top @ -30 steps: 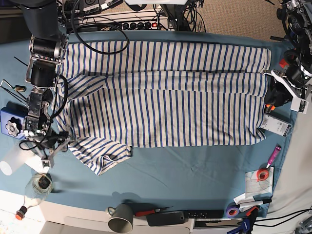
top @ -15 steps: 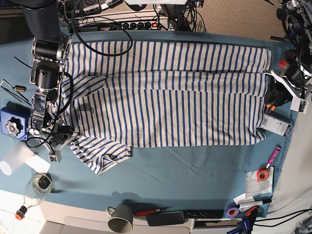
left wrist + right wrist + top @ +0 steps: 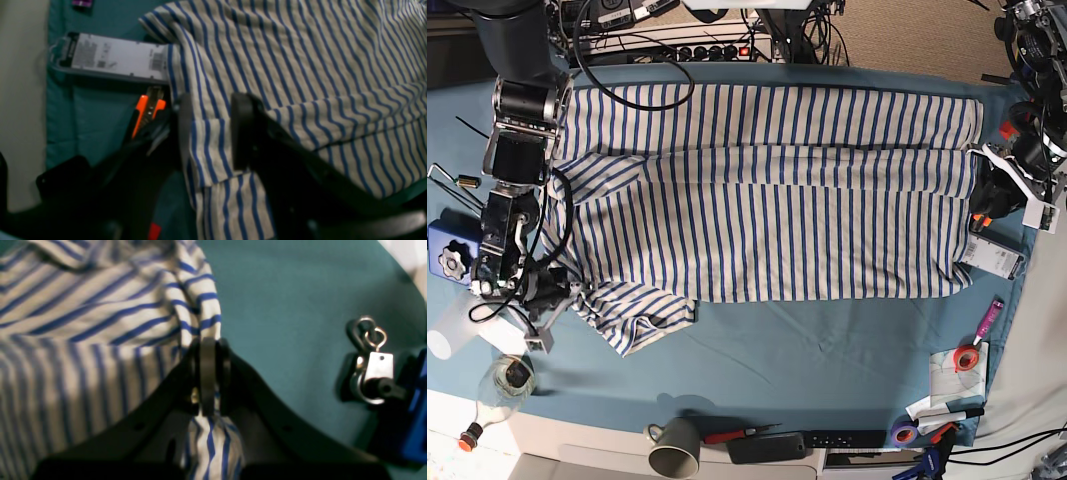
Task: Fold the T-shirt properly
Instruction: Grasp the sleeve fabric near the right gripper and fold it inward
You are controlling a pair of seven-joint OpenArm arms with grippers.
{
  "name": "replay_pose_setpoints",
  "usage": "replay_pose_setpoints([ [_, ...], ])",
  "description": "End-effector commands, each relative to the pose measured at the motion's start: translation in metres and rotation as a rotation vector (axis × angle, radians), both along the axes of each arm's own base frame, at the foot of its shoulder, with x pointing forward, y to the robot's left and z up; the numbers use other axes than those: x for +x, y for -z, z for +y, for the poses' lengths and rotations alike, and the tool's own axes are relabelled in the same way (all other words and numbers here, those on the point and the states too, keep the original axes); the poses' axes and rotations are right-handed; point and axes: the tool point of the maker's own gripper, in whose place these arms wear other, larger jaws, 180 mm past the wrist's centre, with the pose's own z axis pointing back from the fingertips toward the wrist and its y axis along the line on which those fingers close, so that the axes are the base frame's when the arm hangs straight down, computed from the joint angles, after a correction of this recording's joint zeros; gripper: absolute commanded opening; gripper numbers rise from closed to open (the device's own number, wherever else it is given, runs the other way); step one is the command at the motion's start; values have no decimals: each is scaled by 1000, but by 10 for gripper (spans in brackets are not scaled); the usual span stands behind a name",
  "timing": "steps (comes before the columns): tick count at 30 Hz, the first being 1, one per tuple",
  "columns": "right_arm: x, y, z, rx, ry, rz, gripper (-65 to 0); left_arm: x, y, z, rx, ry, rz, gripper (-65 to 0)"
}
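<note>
Left wrist view, left gripper: the left gripper [image 3: 212,108] is open, its fingers apart over the T-shirt [image 3: 267,60], near one side edge.
Left wrist view, T-shirt: striped cream and blue, one layer folded over another, creased along the fold.
Left wrist view, beside the cloth: grey case [image 3: 116,58], its end against the T-shirt edge; orange-and-black cutter [image 3: 145,110], just below the case.
Right wrist view, right gripper: the right gripper [image 3: 209,351] is closed on the T-shirt's edge, cloth running out above and below the fingertips.
Right wrist view, off to the right: metal ring and clasp [image 3: 377,365], near a blue object [image 3: 418,406], partly cut off.
Base view, T-shirt: spread wide across the teal bench [image 3: 827,350], upper part in folded bands; one sleeve points toward the near side at lower left.
Base view, arms: right arm at the left, its gripper by the T-shirt's edge; left arm at the right, over the opposite edge.
Base view, near side: clear bottle [image 3: 502,392], lying at left; mug [image 3: 675,450]; black case [image 3: 768,449].
Base view, right side: purple marker [image 3: 989,322], above the paper [image 3: 962,378].
</note>
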Motion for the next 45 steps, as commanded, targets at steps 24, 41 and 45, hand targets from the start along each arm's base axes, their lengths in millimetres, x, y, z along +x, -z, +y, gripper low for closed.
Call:
replay_pose_setpoints([
  [24, -70, -4, 34, 31, -202, 36, -650, 4, -8, -14, -72, -18, -61, -441],
  [41, -124, 19, 77, 134, -379, 82, -650, 4, -5, -16, -76, -25, -56, -441],
  [45, -126, 20, 76, 124, -393, 93, -495, 4, -5, -16, -76, -25, -56, -441],
])
